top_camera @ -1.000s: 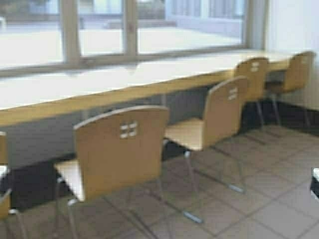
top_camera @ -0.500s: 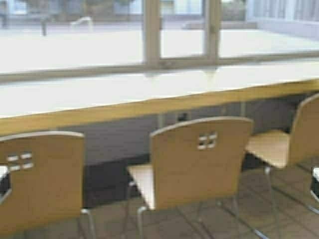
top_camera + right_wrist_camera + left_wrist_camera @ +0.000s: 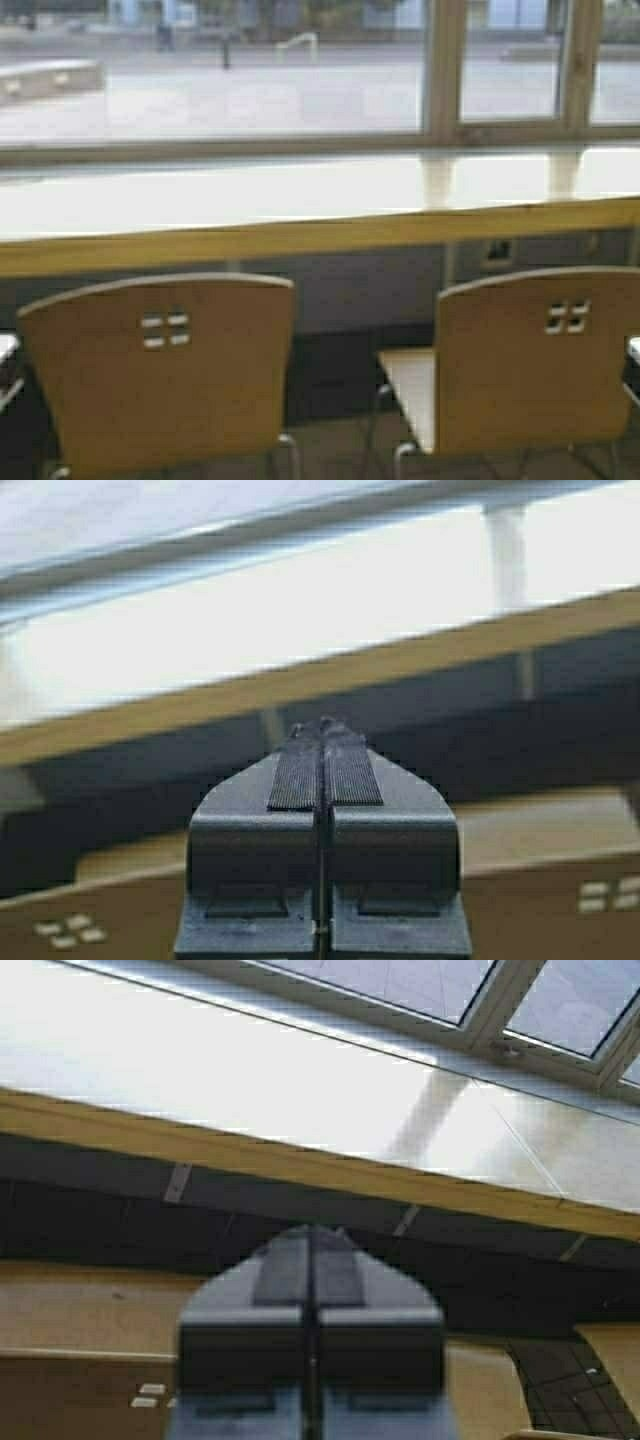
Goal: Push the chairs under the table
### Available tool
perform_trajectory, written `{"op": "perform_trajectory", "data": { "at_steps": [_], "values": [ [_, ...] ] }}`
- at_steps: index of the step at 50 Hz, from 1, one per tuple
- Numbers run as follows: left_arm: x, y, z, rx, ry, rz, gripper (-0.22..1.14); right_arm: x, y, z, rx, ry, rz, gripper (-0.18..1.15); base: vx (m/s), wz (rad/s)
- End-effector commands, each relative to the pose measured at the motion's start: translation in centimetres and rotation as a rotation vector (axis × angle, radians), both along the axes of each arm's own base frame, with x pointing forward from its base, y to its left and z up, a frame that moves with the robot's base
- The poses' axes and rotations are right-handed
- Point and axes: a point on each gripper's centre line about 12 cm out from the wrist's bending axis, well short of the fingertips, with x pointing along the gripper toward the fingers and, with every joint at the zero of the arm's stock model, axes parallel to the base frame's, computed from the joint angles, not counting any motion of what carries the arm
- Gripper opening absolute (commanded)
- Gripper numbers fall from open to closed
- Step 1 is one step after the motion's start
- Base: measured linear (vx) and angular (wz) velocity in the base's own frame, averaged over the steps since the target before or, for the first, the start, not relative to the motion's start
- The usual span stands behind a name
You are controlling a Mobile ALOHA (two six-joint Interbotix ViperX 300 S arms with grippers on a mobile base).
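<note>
Left gripper (image 3: 311,1260): fingers pressed together, holding nothing, aimed over a backrest at the table's edge.
Right gripper (image 3: 323,750): likewise pressed together and empty, above a backrest.
Left chair (image 3: 165,375): lower left of the high view, standing out from the table.
Right chair (image 3: 535,365): lower right, seat likewise short of the table (both need pushing in).
Handling: stiff bent plywood on thin metal legs, probably light; push flat against the backrest's upper middle, since a corner push may swivel it.
Table (image 3: 300,235): long pale top across mid-frame, yellowish front edge.
Room: window (image 3: 250,70) fills the upper frame; floor barely visible.
</note>
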Motion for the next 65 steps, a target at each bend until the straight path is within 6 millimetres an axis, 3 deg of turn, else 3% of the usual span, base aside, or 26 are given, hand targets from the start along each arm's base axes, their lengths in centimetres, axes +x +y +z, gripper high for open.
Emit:
{"op": "perform_trajectory", "data": {
  "at_steps": [1, 8, 19, 24, 31, 38, 44, 56, 65],
  "values": [
    [2.2, -1.9, 0.1, -0.083, 0.043, -0.05, 0.03, 1.5, 2.2, 0.8, 0.056, 0.036, 0.063, 0.04, 0.12, 0.26],
    [5.6, -5.3, -1.7, -0.211, 0.147, -0.101, 0.03, 3.6, 2.9, -0.2, 0.131, 0.126, 0.037, 0.05, 0.13, 0.26],
    [10.1, -10.3, -6.6, -0.368, 0.317, -0.082, 0.03, 7.0, 3.7, -3.2, 0.279, 0.299, -0.047, 0.05, 0.13, 0.29],
    [11.3, -11.0, -9.4, -0.41, 0.396, -0.032, 0.03, 8.4, 4.2, -5.6, 0.327, 0.4, -0.093, 0.06, 0.12, 0.26],
    [11.6, -11.3, -13.2, -0.517, 0.509, 0.07, 0.04, 10.0, 5.8, -10.3, 0.352, 0.575, -0.134, 0.06, 0.1, 0.2],
    [11.7, -11.7, -15.4, -0.607, 0.574, 0.139, 0.1, 11.4, 7.1, -14.4, 0.377, 0.723, -0.183, 0.11, 0.09, 0.13],
    [12.2, -12.1, -16.6, -0.64, 0.605, 0.162, 0.31, 13.1, 8.3, -16.6, 0.415, 0.789, -0.218, 0.28, 0.08, 0.1],
    [13.0, -12.6, -19.6, -0.68, 0.69, 0.233, 1.0, 16.2, 10.9, -20.4, 0.516, 0.966, -0.245, 1.0, 0.05, 0.04],
    [13.5, -13.1, -21.9, -0.742, 0.783, 0.315, 1.02, 17.3, 11.8, -22.8, 0.732, 1.057, -0.372, 1.03, 0.06, -0.02]
  ]
}}
